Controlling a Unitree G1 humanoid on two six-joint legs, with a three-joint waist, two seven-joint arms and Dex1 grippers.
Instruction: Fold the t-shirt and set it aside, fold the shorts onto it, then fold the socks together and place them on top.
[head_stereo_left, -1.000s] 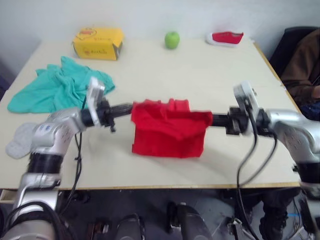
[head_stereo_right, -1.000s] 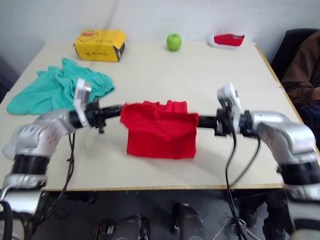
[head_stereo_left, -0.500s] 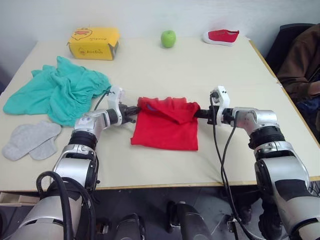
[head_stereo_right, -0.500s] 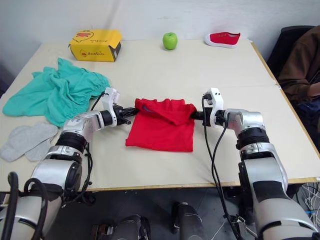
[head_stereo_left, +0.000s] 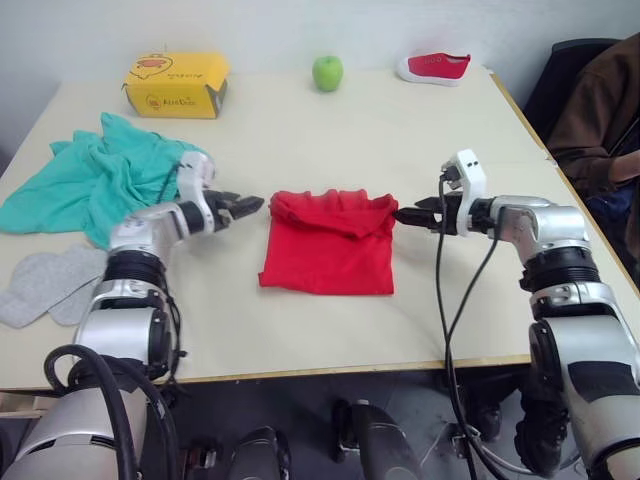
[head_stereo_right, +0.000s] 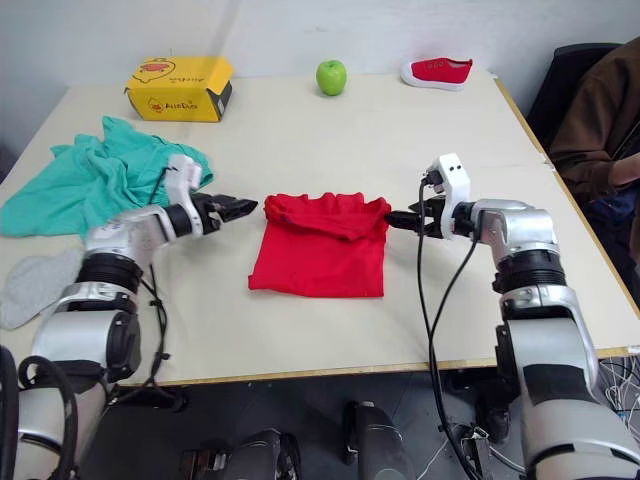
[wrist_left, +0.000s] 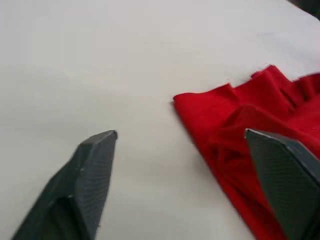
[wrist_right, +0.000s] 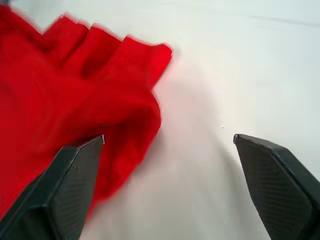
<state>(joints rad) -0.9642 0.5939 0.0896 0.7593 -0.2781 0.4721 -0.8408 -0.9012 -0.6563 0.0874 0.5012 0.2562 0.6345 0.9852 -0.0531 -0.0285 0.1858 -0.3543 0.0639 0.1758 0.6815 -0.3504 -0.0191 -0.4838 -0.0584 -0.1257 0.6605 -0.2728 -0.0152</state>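
Observation:
The red t-shirt (head_stereo_left: 330, 243) lies folded in a rough square at the table's middle, its upper edge bunched. Just off its upper left corner my left gripper (head_stereo_left: 245, 206) stands open with nothing in it; in the left wrist view its fingers (wrist_left: 95, 165) are spread wide beside the t-shirt (wrist_left: 235, 130). My right gripper (head_stereo_left: 410, 214) is open too, just off the upper right corner, clear of the cloth (wrist_right: 75, 90). The teal shorts (head_stereo_left: 90, 180) lie crumpled at the left. The grey socks (head_stereo_left: 40, 285) lie side by side near the front left edge.
A yellow box (head_stereo_left: 175, 84), a green apple (head_stereo_left: 327, 72) and a small red shoe (head_stereo_left: 433, 67) stand along the table's far edge. A person in a brown jacket (head_stereo_left: 600, 110) sits at the right, past the table's edge.
Both grippers have opened, let go of the t-shirt's upper corners and drawn slightly outward. The t-shirt now rests flat on the table.

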